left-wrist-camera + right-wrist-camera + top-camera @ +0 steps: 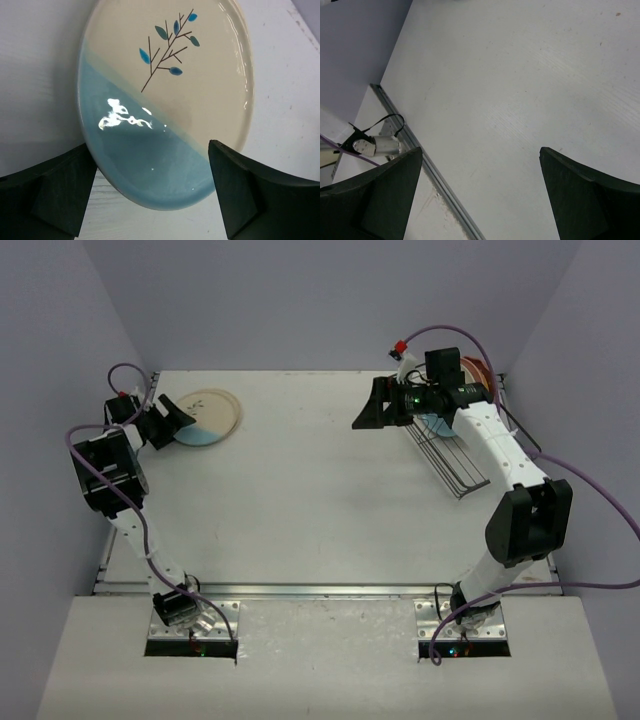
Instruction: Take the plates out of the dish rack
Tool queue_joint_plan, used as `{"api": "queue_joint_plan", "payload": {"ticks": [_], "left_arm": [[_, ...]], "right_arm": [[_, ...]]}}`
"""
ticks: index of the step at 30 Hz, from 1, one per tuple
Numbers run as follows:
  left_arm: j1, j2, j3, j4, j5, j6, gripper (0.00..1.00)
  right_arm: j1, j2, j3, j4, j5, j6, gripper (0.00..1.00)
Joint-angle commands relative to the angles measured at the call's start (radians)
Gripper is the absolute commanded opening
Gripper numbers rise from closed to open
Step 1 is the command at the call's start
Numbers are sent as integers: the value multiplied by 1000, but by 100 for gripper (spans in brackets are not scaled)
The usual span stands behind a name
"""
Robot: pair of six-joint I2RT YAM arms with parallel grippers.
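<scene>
1. At the far left of the table (pixel 300 500), the left gripper (pixel 150 150) has its jaws spread wide. One finger stands on each side of the near rim of the cream plate with light-blue segment (pixel 165 100), and it grips nothing.
2. That plate rests face up on the table, its near rim still raised, well apart from the dish rack (pixel 455 465), so I judge it already unloaded.
3. Across the table, the right gripper (pixel 480 150) hangs over bare tabletop on the rack's inner side. Its jaws are also wide apart and empty.
4. The rack sits at the far right. The plates (pixel 475 370) in it show at its far end, largely hidden behind the right arm (pixel 500 450), so their number cannot be told.
5. On the left, the plate's rim lies between the fingers. Pulling back low or sideways could catch the rim and slide or tip the plate towards the nearby table edge.
6. On the right, the reach into the rack looks tight. A finger could strike the rack's wire or knock a neighbouring plate.
7. A glazed rim pinched near its edge could slip out during the lift.
8. If a plate binds in its slot, the light wire rack could lift or shift with it.
</scene>
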Motion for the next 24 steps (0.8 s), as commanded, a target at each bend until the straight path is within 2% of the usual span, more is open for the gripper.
{"api": "queue_joint_plan", "payload": {"ticks": [1,10,15,21,23,24], "left_arm": [[-54,-72,55,-45,-94,103,87],[-112,-93,99,-104,-224,178,88],[-112,-161,42,-107,-357,206,89],[-143,-423,-166,4,-486,354,92],[-150,-507,-215,6,-465,395,91],[-161,-544,-241,5,-446,412,91]], "right_arm": [[2,-46,23,7,22,-26,99],[2,-57,17,-28,71,-67,99],[2,-82,7,-25,251,-114,99],[-15,-97,-4,21,560,-230,99],[-37,-80,27,26,596,-255,96],[-72,-63,48,25,602,-259,92]]}}
